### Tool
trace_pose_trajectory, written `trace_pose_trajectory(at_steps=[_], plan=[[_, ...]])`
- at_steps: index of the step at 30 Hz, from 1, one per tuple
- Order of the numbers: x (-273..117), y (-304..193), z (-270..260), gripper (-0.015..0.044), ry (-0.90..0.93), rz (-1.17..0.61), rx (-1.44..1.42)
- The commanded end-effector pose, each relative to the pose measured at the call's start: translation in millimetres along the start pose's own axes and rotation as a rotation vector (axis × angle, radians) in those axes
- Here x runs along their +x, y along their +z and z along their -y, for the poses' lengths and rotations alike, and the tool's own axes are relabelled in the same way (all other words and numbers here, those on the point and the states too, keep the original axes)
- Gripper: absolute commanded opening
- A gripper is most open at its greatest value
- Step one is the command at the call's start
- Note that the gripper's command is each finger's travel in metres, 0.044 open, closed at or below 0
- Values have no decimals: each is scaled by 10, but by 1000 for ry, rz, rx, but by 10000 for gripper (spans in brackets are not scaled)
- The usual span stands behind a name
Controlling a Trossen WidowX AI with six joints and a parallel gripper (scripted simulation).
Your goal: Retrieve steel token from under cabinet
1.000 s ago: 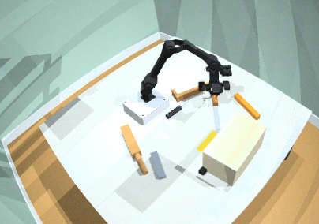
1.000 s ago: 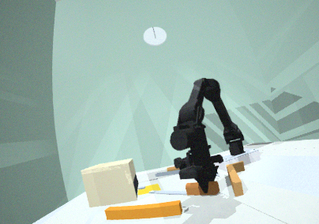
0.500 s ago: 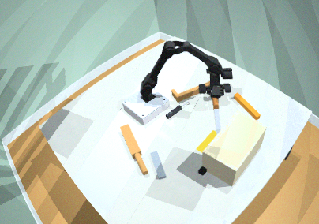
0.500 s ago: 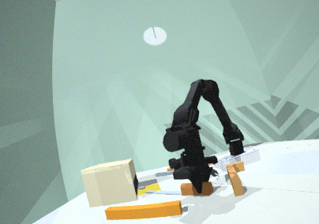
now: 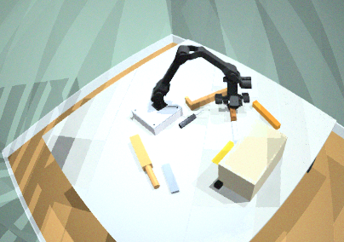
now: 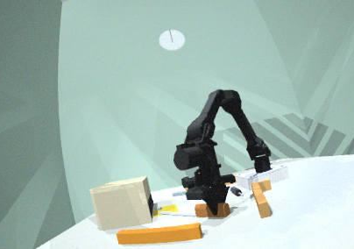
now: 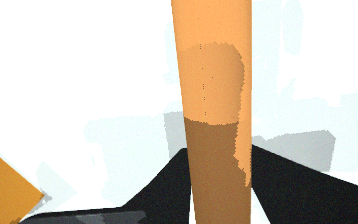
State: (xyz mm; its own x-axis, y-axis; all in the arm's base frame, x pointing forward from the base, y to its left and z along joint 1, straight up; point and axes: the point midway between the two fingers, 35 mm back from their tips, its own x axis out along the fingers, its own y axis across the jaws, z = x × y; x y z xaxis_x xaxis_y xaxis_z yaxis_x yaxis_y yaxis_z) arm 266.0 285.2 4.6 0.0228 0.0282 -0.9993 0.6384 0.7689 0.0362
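Fingers of the hand pinch the tool's orange-brown handle; its thin pale shaft points toward the cabinet. The token, unseen, presumably lies beneath, beyond the shaft.

Arm arched | claw pointing down | fingers clamped on an orange-brown handle

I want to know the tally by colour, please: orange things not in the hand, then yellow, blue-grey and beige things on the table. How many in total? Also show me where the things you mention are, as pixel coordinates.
Orange: 3 (straight bar (image 5: 266,114) (image 6: 159,235), L-shaped bar (image 5: 209,100) (image 6: 262,203), paddle with handle (image 5: 140,152))
Yellow: 1 (flat patch (image 5: 223,152) (image 6: 169,209))
Blue-grey: 1 (flat strip (image 5: 170,178) (image 6: 179,193))
Beige: 1 (cabinet (image 5: 253,153) (image 6: 120,203))
Total: 6
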Motion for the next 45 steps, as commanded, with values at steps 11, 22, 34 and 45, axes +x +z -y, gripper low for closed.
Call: trace_pose_trajectory(at_steps=[11, 22, 34, 45], plan=[[-3, 26, -3, 200, 1, 0, 3], [9, 16, -5, 270, 2, 3, 0], [21, 15, -13, 165, 7, 0, 0], [21, 15, -13, 52, 7, 0, 0]])
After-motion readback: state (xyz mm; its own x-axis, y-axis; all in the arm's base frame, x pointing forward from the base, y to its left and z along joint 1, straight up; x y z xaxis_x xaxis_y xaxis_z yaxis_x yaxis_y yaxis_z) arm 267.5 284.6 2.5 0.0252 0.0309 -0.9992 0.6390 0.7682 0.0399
